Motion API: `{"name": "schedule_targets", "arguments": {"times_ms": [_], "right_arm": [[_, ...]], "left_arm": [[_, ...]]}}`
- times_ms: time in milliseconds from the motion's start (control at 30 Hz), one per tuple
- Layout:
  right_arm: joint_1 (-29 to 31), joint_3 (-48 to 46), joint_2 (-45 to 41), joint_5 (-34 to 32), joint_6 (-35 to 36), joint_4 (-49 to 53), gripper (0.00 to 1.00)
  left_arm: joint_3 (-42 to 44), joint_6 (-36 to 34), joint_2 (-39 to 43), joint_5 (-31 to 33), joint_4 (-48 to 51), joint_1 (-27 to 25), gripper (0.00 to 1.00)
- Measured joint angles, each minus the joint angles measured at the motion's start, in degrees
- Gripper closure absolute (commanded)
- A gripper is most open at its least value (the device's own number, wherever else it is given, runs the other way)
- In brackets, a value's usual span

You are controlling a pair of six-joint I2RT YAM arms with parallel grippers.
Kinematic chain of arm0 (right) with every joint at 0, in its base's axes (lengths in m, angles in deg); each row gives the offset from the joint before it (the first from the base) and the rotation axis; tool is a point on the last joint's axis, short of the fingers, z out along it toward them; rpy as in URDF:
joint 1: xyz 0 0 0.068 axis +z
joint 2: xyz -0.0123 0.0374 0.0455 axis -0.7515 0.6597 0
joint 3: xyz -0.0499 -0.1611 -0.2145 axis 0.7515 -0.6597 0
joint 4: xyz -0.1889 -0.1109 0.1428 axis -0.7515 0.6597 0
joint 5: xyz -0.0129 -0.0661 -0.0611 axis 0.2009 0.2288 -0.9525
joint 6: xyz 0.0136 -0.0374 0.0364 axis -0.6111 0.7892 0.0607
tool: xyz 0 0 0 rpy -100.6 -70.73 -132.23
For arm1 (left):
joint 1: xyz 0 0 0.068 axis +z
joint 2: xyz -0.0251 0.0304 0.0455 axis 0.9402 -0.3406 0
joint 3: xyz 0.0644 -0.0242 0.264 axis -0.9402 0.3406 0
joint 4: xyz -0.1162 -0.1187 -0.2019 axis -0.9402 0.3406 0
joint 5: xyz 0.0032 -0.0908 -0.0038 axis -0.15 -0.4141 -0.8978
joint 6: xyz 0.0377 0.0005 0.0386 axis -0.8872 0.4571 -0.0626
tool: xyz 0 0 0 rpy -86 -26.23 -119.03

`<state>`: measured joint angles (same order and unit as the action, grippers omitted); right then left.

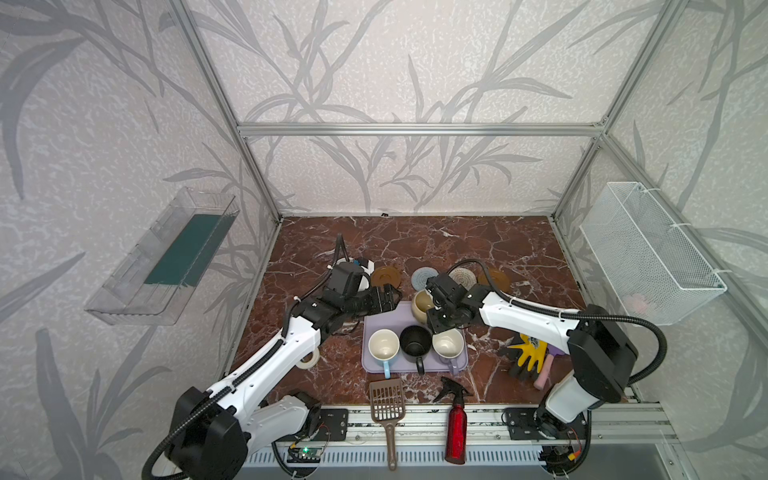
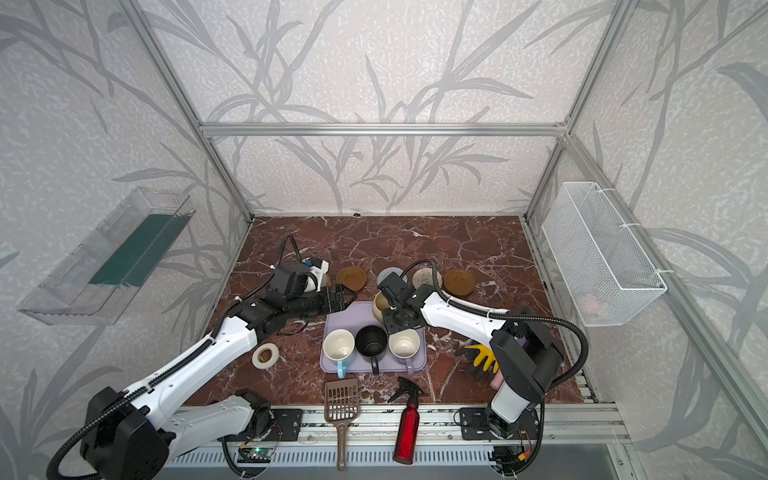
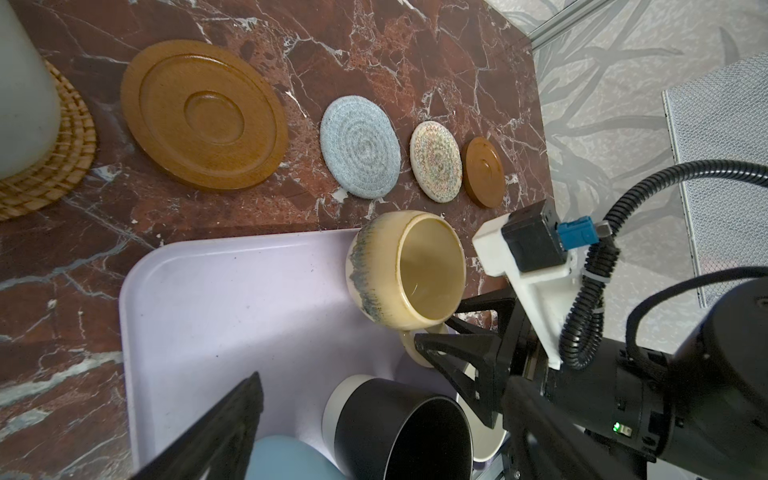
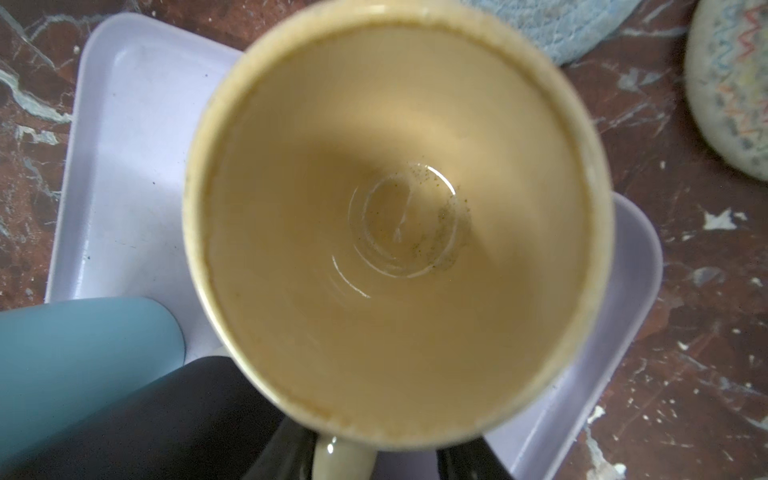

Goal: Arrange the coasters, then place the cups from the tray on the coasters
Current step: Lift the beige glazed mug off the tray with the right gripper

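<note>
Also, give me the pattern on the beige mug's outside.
Blue-grey drip streaks on the beige mug, left wrist view.

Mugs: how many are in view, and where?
5. White mug on the rattan coaster; beige mug at the tray's far right corner; light-blue mug, black mug, lavender mug along its near edge. None seems hidden.

Left arm (image 1: 270, 361): stretched from the near-left base toward the middle, elbow raised, forearm sloping down.
Left wrist (image 1: 353, 305): black, rolled sideways, in line with the forearm.
Left gripper (image 1: 392, 295): pointing right, jaws spread wide, nothing between them.
Right arm (image 1: 519, 318): reaching leftward from the near-right base, elbow raised, forearm sloping down toward the middle.
Right wrist (image 1: 453, 311): bent downward at the end of the forearm.
Right gripper (image 3: 438, 324): pointing down, jaws partly drawn in, fingers (image 3: 428, 345) apart with a gap left between them.
</note>
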<state>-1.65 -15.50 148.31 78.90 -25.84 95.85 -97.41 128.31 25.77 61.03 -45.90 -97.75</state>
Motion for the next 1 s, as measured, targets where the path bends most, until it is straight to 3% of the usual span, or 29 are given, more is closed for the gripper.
{"name": "schedule_targets", "arguments": {"times_ms": [400, 567, 1000], "right_arm": [[0.52, 0.00, -0.09, -1.66, 0.26, 0.00, 0.78], [0.79, 0.00, -0.57, -1.99, 0.68, -0.28, 0.91], [1.38, 0.00, -3.30, -4.92, 0.87, -0.92, 1.00]], "left_arm": [[0.42, 0.39, 0.00, 0.09, -1.11, -0.02, 0.07], [0.44, 0.59, 0.00, 0.17, -1.73, -0.02, 0.07], [0.42, 0.83, 0.94, 1.97, -2.36, 0.00, 0.07]]}}
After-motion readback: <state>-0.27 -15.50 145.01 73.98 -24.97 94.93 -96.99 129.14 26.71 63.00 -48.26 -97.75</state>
